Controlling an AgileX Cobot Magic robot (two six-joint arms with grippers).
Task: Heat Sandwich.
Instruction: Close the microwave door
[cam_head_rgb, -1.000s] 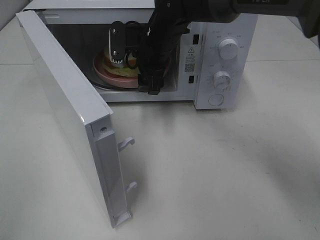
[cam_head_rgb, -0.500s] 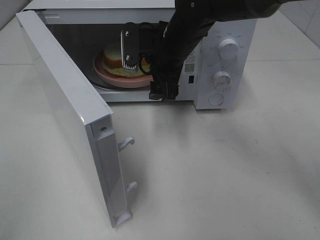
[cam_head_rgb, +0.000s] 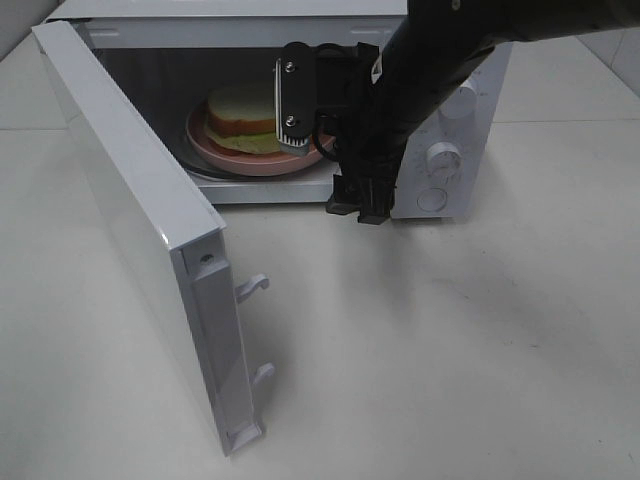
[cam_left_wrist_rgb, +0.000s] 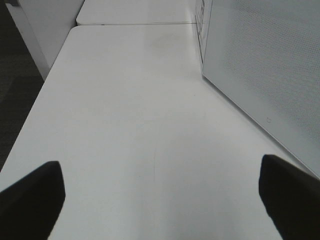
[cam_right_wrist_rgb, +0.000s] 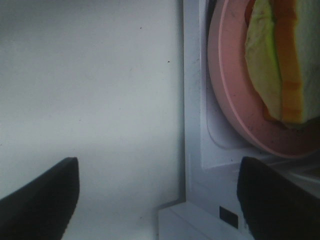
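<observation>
Right wrist view first: the right gripper (cam_right_wrist_rgb: 160, 200) has its jaws spread wide with nothing between them, hanging just outside the mouth of the microwave (cam_head_rgb: 200, 25), over the front sill at the right end of the opening. The closest edges are that sill and the control panel (cam_head_rgb: 440, 160) right behind the arm, so it's snug there. On the left, the door (cam_head_rgb: 130, 200) swings out toward the near side, with two latch hooks (cam_head_rgb: 255, 285) poking off its free edge. Everything near and right of the door is plain white table (cam_head_rgb: 450, 350), lots of open room. The sandwich (cam_head_rgb: 245, 108) sits on a pink plate (cam_head_rgb: 255, 160) inside the oven, left of the claw and farther in, not touching it. The left gripper (cam_left_wrist_rgb: 161, 200) is wide open too and holding nothing, over bare table beside the microwave's perforated open door (cam_left_wrist_rgb: 260, 65). A dark floor (cam_left_wrist_rgb: 15, 75) drops off past the table edge.
</observation>
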